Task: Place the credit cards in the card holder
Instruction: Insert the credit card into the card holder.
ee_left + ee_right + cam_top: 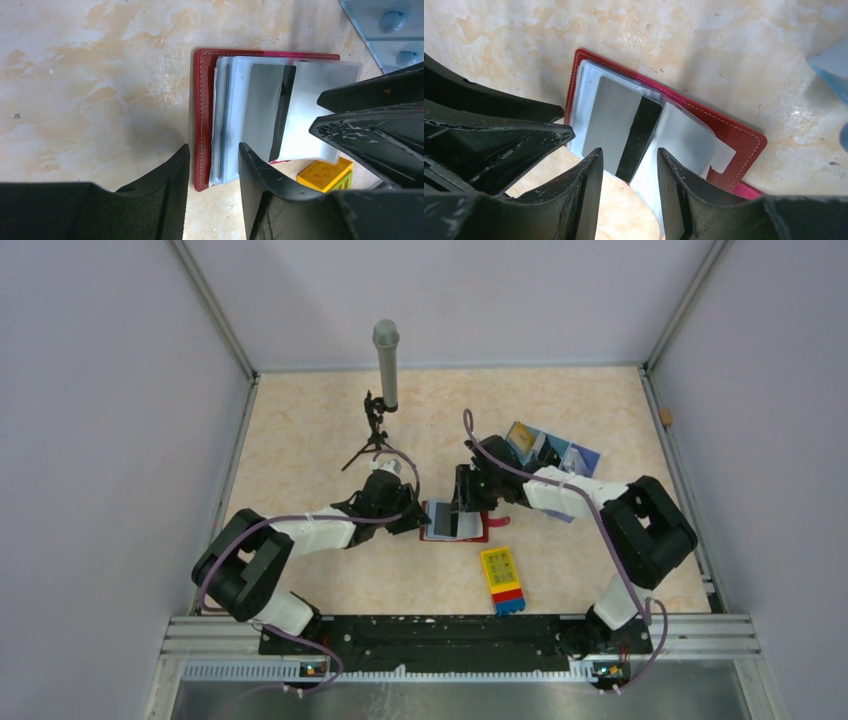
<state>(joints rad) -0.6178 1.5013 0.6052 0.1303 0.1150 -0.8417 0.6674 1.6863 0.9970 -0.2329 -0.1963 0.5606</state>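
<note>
- Beige marbled surface (320, 430) is carrying everything, and the card holder (455, 523) is lying open on it near the middle, between the two tools.
- The left tool (212, 150) is hovering at the holder's left edge with its jaws standing apart. The red cover and the sleeve ends are sitting in the gap, and nothing is being pinched.
- The right tool (626, 152) is also standing parted. The end of the grey card is lying below its empty gap.
- The light-blue tray (545, 448) is sitting behind the right arm. Something yellow-gold is showing in it, but the overhead view is too small to tell if it is a card.
- The card holder's red leather-like cover (202, 100) is looking light and floppy, so it is likely needing pinning at the stitched edge while a card is pushed in.
- The clear sleeves (679, 135) are curling up and looking soft and slick, and a pocket mouth is probably best held at its free lip.
- The grey card with a dark stripe (265, 110) is lying in or on a sleeve. It is looking thin, stiff and slippery, and is best taken by its short exposed end. How deep it is sitting is hard to judge through the plastic.
- The remaining cards are not showing clearly anywhere.
</note>
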